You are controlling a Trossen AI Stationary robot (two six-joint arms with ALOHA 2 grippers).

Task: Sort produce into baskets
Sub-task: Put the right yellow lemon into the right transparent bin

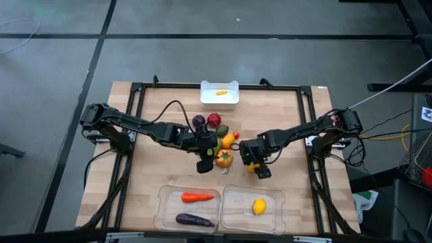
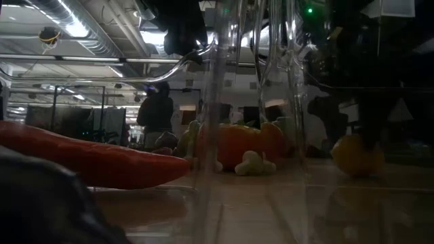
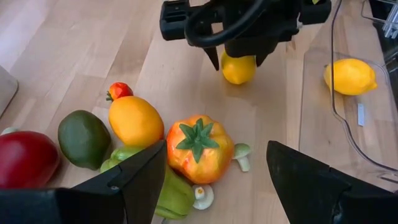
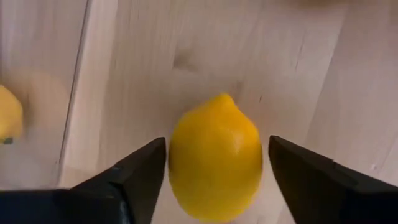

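A yellow lemon lies on the wooden table, also seen in the left wrist view. My right gripper is open over it, pointing down, one finger on each side with small gaps. My left gripper is open and empty above an orange pepper at the near edge of the produce pile. The left clear tray holds an orange carrot and a purple eggplant. The right clear tray holds a second lemon.
The pile holds a red apple, a dark green fruit, an orange fruit, a green pepper, a tiny red piece and small pale pieces. A white bin with a yellow-orange piece stands at the far edge.
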